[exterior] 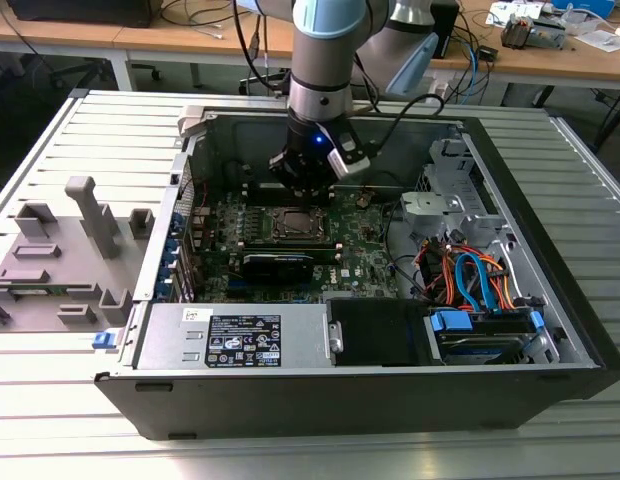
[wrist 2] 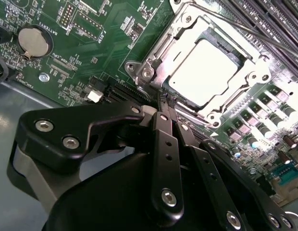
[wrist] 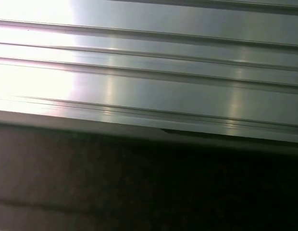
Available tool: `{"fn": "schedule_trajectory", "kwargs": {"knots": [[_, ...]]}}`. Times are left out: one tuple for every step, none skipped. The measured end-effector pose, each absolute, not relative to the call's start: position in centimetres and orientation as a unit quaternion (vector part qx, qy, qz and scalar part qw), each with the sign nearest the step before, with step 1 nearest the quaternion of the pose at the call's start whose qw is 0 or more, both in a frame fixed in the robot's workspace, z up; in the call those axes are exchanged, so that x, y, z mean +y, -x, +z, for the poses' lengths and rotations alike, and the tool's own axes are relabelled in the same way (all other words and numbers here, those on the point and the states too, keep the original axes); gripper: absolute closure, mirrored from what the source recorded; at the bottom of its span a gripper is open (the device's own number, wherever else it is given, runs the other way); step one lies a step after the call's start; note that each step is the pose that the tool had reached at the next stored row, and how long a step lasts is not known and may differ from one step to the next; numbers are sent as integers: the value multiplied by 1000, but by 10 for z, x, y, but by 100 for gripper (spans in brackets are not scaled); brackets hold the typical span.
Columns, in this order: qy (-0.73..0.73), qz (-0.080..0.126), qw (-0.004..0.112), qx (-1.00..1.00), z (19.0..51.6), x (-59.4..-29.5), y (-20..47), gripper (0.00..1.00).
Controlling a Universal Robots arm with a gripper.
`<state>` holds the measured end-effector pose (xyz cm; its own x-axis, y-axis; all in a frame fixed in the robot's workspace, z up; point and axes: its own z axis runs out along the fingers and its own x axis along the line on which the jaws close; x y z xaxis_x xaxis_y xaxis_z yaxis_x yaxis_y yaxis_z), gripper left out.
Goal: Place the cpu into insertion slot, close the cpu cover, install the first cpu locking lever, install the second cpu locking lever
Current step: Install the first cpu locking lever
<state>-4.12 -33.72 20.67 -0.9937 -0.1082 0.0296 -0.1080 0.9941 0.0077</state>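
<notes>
On the exterior view's left, a grey plastic fixture (exterior: 65, 250) with upright posts rests on the ribbed metal surface (exterior: 50, 400), just beside the open computer case (exterior: 370, 400); at the case's near-left corner lies the silver power supply (exterior: 235, 337) with its label upward; further right, on the green motherboard (exterior: 360, 250), a long black expansion card (exterior: 278, 265) sits near the insertion slot (exterior: 297, 222); the arm (exterior: 325, 50) comes down from the far side and its end effector (exterior: 305, 195) hangs right over the slot's far edge; in the second wrist view the black fingers (wrist 2: 163, 144) meet in a closed tip just beside the socket's metal rim, gripping nothing that can be seen; the cpu (wrist 2: 203, 72) lies flat in the insertion slot (wrist 2: 154, 67), its bright metal top framed by the cpu cover (wrist 2: 240, 60), which lies down over its edges; on the exterior view's right, orange and blue cables (exterior: 470, 280) run beside the drive bay (exterior: 485, 335).
</notes>
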Motion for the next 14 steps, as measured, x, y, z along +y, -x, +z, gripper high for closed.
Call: {"fn": "schedule_trajectory", "kwargs": {"knots": [[-54,-3,15,-998,207,-338,41,89],[-54,-3,15,-998,207,-339,40,89],[-54,-3,15,-998,206,-339,40,89],[-54,-3,15,-998,206,-339,39,89],[-54,-3,15,-998,206,-339,38,89],[-54,-3,15,-998,205,-339,37,89],[-54,-3,15,-998,205,-340,35,89],[-54,-3,15,-998,204,-340,34,89],[-54,-3,15,-998,203,-340,32,89],[-54,-3,15,-998,203,-339,32,89],[-54,-3,15,-998,202,-339,31,89],[-54,-3,15,-998,202,-339,30,89],[-54,-3,15,-998,202,-339,28,89],[-54,-3,15,-998,201,-339,27,89]]}}
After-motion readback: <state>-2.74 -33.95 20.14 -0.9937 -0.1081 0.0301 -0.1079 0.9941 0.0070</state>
